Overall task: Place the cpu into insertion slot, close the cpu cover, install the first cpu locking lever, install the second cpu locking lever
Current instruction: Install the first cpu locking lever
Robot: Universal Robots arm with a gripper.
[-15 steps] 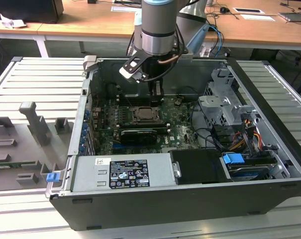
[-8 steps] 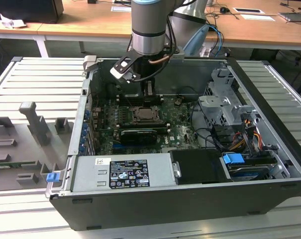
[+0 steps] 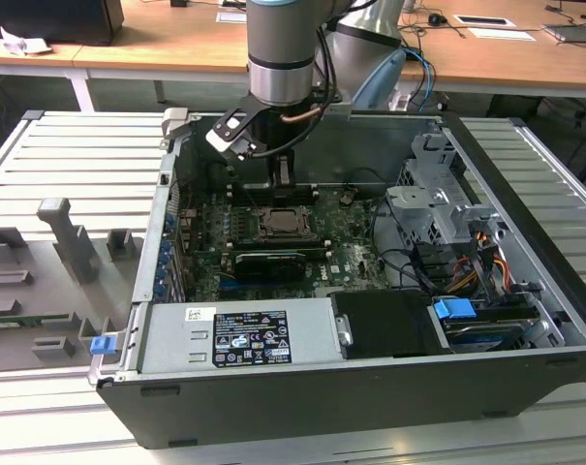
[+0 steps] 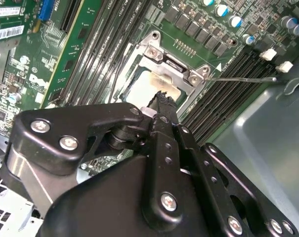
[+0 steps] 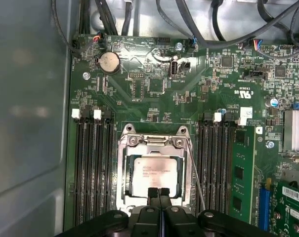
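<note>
Holding gripper (image 5: pixel 159 191), with fingers (image 5: pixel 153 196) pressed together, at cpu cover (image 5: pixel 123 173) edge; possibly risking slipping onto cpu (image 5: pixel 154 170), scratching it, beside loose-looking locking lever (image 5: pixel 196 175)

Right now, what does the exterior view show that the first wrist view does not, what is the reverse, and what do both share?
Exterior view: the arm reaching down into the open computer case, the silver power supply inside it, grey fixture blocks at the exterior view's left.
First wrist view: the round coin battery, white memory slot clips, a thin locking lever angled out beside the insertion slot.
Both: the green motherboard, the cpu lying in the insertion slot, the gripper at the cpu's edge, jaws shut.
</note>
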